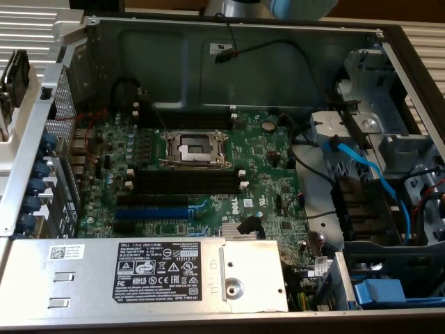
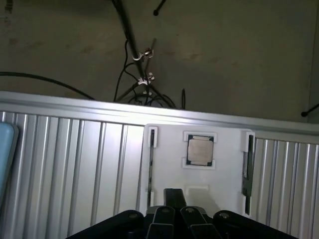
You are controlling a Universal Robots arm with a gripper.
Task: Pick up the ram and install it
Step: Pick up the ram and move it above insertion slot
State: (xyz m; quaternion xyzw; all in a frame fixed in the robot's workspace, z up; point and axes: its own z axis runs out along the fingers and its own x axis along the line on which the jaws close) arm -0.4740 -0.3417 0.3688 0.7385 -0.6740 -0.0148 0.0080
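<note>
Claw was closed, empty, its base cut off at frame edge, ram stood edge-on in white holder ahead of me, chips indiscernible, second stick likewise.

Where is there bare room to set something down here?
Bare: the ribbed metal surface beside the white holder, and on the power supply beside its label. Crowded: the motherboard and the cabled drive bays.

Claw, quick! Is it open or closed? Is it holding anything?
Claw: closed, holding nothing, facing the white holder.
</note>
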